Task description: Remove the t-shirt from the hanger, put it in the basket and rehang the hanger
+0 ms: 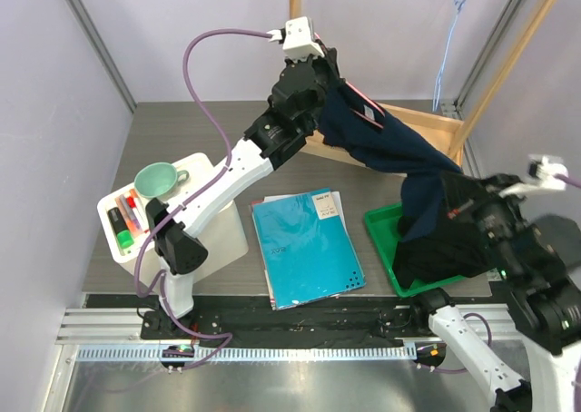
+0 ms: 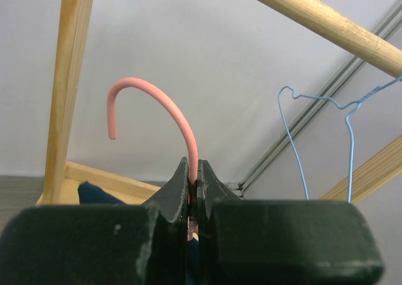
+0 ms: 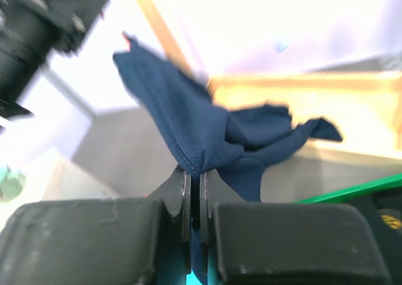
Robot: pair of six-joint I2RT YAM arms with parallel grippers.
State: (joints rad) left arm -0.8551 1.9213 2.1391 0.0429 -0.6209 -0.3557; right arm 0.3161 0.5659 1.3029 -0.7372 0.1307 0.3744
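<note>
Count: one navy t-shirt (image 1: 381, 140) is hanging off one pink hanger (image 2: 192, 148), stretching down toward one green tray (image 1: 376, 240) on the table (image 1: 182, 131). Left jaws are clamping fully closed on the pink hanger's neck, just below its hook. Right jaws are pinching shut on a fold of the t-shirt. One blue wire hanger (image 2: 350, 153) is hanging on the wooden rack (image 2: 69, 78). One teal notebook (image 1: 304, 249) is carrying one white label (image 1: 324, 205); its writing is reading as too small to make out.

Both arms look like twins: white tube links, chunky black joints. On the left arm (image 1: 231, 169) a purple cable (image 1: 193, 58) runs to a white camera box (image 1: 300, 34), and the right arm (image 1: 531, 280) has the same. The left gripper (image 2: 194, 172) is matte black and a bit scuffed.
</note>
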